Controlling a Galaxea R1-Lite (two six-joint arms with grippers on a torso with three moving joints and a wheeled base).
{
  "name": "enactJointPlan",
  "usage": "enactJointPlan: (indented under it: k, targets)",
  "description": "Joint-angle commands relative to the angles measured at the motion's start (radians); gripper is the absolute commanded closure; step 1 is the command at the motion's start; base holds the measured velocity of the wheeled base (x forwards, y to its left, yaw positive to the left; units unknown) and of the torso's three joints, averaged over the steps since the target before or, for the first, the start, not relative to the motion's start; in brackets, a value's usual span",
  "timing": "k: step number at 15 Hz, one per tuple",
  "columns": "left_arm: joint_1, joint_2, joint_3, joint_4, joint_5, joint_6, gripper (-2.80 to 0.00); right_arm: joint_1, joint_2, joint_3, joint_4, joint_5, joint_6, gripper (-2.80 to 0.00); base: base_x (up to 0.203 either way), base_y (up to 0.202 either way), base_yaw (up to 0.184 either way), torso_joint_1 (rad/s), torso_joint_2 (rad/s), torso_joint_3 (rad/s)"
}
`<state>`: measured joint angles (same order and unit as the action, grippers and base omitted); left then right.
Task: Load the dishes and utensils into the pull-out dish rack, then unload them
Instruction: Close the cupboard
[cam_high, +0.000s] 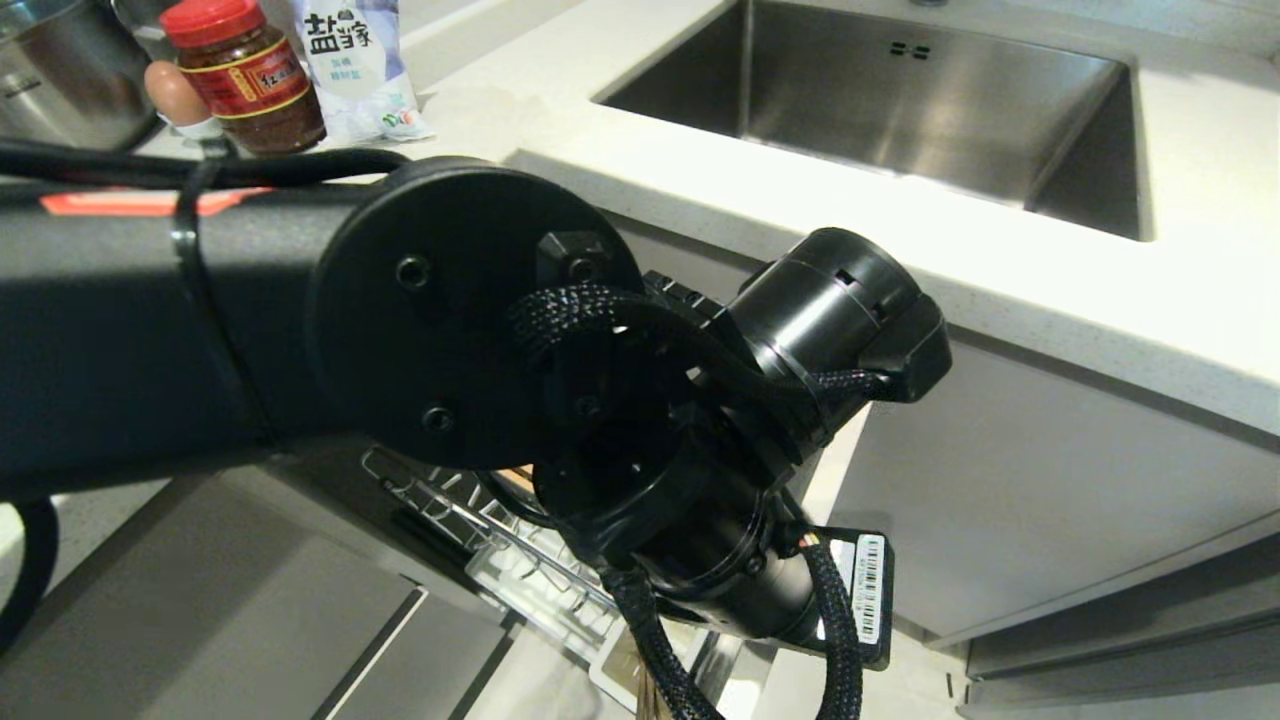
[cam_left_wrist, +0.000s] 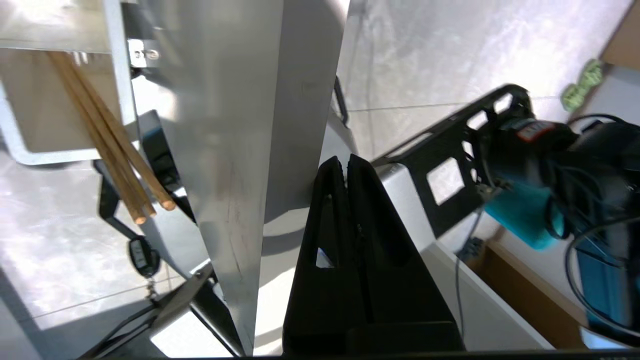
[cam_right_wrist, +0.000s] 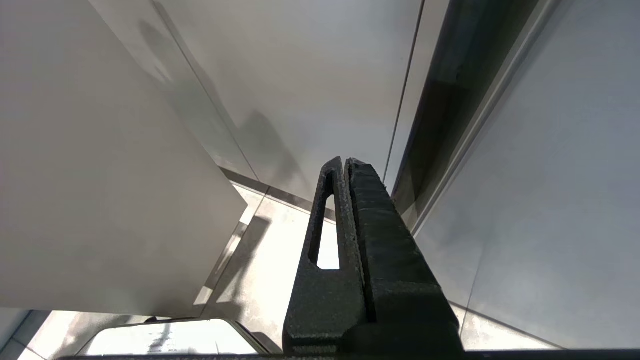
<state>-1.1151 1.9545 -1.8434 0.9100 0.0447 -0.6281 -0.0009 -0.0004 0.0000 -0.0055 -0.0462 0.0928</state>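
My left arm fills the head view and hides most of the pull-out dish rack; only some chrome wires and a pale tray corner show below it. In the left wrist view my left gripper is shut on nothing. Its tips sit close beside the rack's pale cabinet front, seen edge-on; whether they touch it I cannot tell. On the far side of that panel, light-brown chopsticks stick out of the white caddy. The dishes are out of view. My right gripper is parked, shut and empty, beside grey cabinet fronts.
Above the rack runs a white counter with a steel sink. At its far left stand a red-lidded jar, a salt bag, an egg and a steel pot. A grey cabinet door is to the right.
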Motion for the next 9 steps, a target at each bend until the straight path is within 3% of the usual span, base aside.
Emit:
enactJointPlan:
  k: [1,9]
  targets:
    - [0.001,-0.008,0.0,0.007,0.021,-0.002,0.0,-0.001,-0.004,0.0,-0.001,-0.001,0.001,0.0,0.0,0.0,0.0,0.0,0.0,0.0]
    - [0.04,-0.046,0.009,0.008,0.162,0.037,0.0,-0.001,-0.004,0.0,-0.001,0.0,0.001,0.0,0.0,0.0,0.0,0.0,0.0,0.0]
